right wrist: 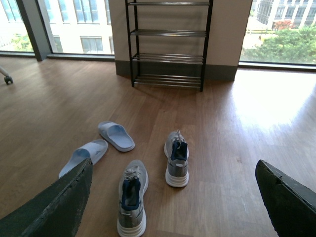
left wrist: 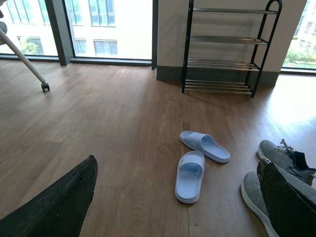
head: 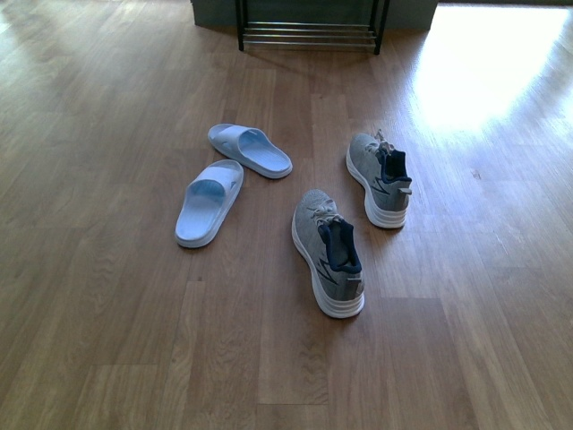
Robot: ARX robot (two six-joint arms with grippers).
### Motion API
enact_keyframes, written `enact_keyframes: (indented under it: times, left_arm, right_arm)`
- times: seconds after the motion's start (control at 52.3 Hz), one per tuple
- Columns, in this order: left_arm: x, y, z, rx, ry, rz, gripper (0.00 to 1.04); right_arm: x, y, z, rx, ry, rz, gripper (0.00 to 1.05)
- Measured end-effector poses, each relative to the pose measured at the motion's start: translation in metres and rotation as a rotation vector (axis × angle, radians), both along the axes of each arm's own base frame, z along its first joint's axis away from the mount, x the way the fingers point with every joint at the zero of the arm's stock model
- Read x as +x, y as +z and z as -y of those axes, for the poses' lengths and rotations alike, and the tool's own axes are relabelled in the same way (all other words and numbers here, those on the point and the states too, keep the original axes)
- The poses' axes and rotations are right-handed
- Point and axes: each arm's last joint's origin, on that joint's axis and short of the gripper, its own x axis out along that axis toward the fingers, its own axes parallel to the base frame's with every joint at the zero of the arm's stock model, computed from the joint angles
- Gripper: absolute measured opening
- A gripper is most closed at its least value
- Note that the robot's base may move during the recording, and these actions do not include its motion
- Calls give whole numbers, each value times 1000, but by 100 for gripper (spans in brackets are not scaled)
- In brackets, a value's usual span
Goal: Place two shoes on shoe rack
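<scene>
Left tool [left wrist: 177, 166] and right tool [right wrist: 174, 167] are hanging spread, empty. Risk: near sneaker [head: 329, 255] soft knit folding under a pinch, shoe slipping between the rack [head: 240, 27] rods.

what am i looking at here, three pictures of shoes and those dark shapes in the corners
These come from a two-armed robot. One camera sits on its body, facing forward; the other two sit on its wrists. The dark shapes are the fingers of the left tool and the right tool, both open and holding nothing. On the wooden floor lie two pale blue slippers and two grey sneakers. The shoe rack stands farther back, its visible shelves bare.
</scene>
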Motion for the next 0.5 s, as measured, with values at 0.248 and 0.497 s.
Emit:
enact_keyframes:
  times: [0.248, 0.497]
  left_arm:
    - [0, 0, 0, 0, 0, 0, 95]
    - [0, 0, 0, 0, 0, 0, 95]
  right_arm:
    - [0, 0, 0, 0, 0, 0, 95]
    - [0, 0, 0, 0, 0, 0, 95]
